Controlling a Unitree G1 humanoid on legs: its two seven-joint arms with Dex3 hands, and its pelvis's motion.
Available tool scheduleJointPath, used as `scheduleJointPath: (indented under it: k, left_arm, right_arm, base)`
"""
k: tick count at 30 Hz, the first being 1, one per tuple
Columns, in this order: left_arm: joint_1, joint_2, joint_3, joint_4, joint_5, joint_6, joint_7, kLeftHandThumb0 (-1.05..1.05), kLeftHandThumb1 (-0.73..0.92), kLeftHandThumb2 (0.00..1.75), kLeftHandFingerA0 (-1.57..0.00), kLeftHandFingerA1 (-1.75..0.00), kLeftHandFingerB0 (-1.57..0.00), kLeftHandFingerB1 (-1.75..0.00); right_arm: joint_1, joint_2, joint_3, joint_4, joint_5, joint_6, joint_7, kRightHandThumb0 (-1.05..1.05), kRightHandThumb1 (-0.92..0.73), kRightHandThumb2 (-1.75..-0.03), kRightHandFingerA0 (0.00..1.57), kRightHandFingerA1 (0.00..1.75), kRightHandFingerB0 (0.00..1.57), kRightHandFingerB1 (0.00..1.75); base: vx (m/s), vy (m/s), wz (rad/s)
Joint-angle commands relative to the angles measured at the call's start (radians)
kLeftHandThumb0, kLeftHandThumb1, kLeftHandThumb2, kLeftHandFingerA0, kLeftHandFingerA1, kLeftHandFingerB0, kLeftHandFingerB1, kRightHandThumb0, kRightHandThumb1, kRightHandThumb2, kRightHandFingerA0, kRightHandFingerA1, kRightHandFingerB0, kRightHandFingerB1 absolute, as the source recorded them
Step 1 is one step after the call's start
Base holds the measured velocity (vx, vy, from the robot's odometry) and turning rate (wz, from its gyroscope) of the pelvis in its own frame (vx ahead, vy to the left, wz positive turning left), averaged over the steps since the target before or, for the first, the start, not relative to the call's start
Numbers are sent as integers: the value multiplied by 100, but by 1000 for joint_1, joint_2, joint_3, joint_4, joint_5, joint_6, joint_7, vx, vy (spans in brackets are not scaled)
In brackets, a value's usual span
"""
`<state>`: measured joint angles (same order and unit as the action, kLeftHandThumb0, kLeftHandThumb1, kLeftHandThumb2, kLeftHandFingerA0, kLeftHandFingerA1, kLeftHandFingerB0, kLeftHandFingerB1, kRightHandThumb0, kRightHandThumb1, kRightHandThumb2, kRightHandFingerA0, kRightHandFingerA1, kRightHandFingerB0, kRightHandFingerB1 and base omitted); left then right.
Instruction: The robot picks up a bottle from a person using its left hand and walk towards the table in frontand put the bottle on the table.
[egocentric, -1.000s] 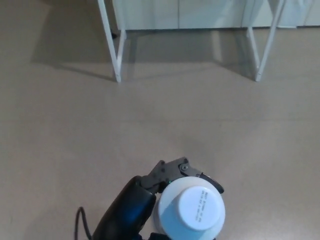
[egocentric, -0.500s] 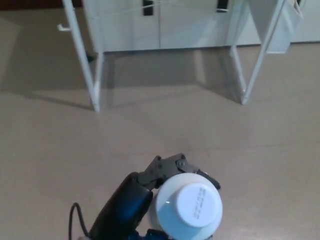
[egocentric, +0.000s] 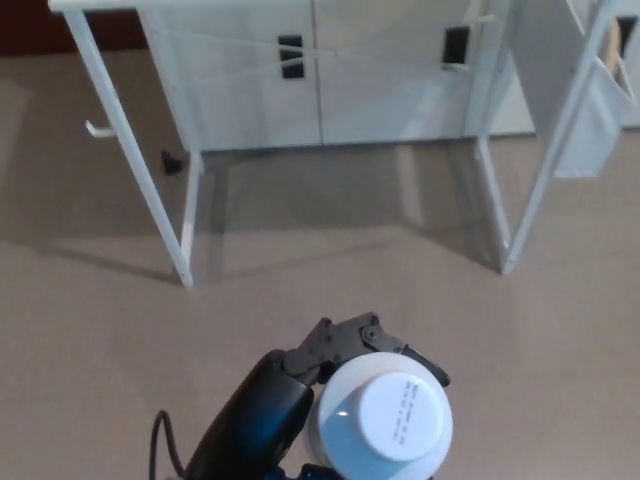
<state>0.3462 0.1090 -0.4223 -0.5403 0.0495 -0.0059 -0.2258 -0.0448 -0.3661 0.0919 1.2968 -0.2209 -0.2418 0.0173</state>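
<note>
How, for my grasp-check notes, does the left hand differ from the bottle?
The left hand is black and jointed; the bottle is white and round. The hand grips from the side; the bottle stands upright, top facing the camera. Both hang above the tan floor.

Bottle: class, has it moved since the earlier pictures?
Yes: carried in the left hand, the bottle is nearer the table legs ahead; the camera advanced with it.

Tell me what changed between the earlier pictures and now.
The whole view shifted, so the camera moved: the table legs and the cabinet behind them now sit lower in the picture and show more. Nothing was taken or let go. The left robot hand stays shut on the bottle, in the same place at the bottom.
</note>
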Motion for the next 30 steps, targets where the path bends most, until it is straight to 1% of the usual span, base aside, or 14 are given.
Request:
scheduleJointPath:
  k: [1,5,8,12,13,16,18,21,24,25,30]
  left_arm:
    - [11,13,-3,-2,-5,-44,-2,-13,69,85,-95,-131,-78,-108]
    - [22,19,-6,-2,1,-40,-2,-15,71,82,-96,-130,-78,-108]
    - [32,17,-7,2,-7,-53,-2,-15,71,83,-96,-133,-78,-111]
    - [40,19,-11,12,-3,-71,-2,-14,70,84,-95,-133,-78,-111]
    - [44,22,-13,13,-1,-73,-1,-14,70,83,-95,-133,-78,-111]
    - [44,23,-13,14,-2,-72,0,-16,70,83,-97,-133,-78,-111]
    - [43,27,-13,9,9,-71,3,-17,70,84,-97,-135,-78,-112]
    - [44,24,-14,12,5,-73,5,-16,70,83,-97,-133,-78,-111]
    - [51,25,-15,10,5,-76,6,-15,70,83,-98,-133,-78,-110]
    - [51,23,-15,11,9,-83,9,-14,69,84,-98,-133,-79,-110]
    - [49,21,-16,6,14,-71,10,-17,69,84,-98,-133,-79,-111]
  right_arm:
    - [19,2,0,7,-6,6,0,-31,-68,-60,68,46,54,40]
    - [29,5,0,6,-10,1,-4,-31,-69,-59,67,45,56,40]
    - [35,6,7,5,-19,2,-11,-30,-70,-61,65,45,56,40]
    - [44,2,11,4,-21,-5,-15,-31,-69,-60,69,46,55,40]
    - [50,2,11,4,-21,-10,-15,-31,-69,-60,68,46,56,41]
    - [52,2,12,5,-20,-12,-14,-31,-69,-60,67,46,55,41]
    - [52,1,11,2,-19,-11,-11,-31,-70,-60,67,46,55,41]
    - [51,1,12,4,-22,-5,-18,-32,-69,-60,66,45,55,40]
    - [52,1,13,5,-22,-5,-14,-32,-69,-60,66,45,54,40]
    - [51,1,14,6,-24,-5,-13,-32,-69,-60,66,45,54,40]
    - [49,-2,19,6,-28,-7,-15,-32,-69,-60,67,46,54,40]
  base:
    - [376,-112,-6]
    - [371,-62,-13]
    - [414,45,-34]
    - [529,159,-34]
    - [512,223,-120]
    - [496,223,-36]
    - [443,109,4]
    - [376,-112,12]
    - [463,-189,64]
    - [579,-108,-35]
    - [418,-130,42]
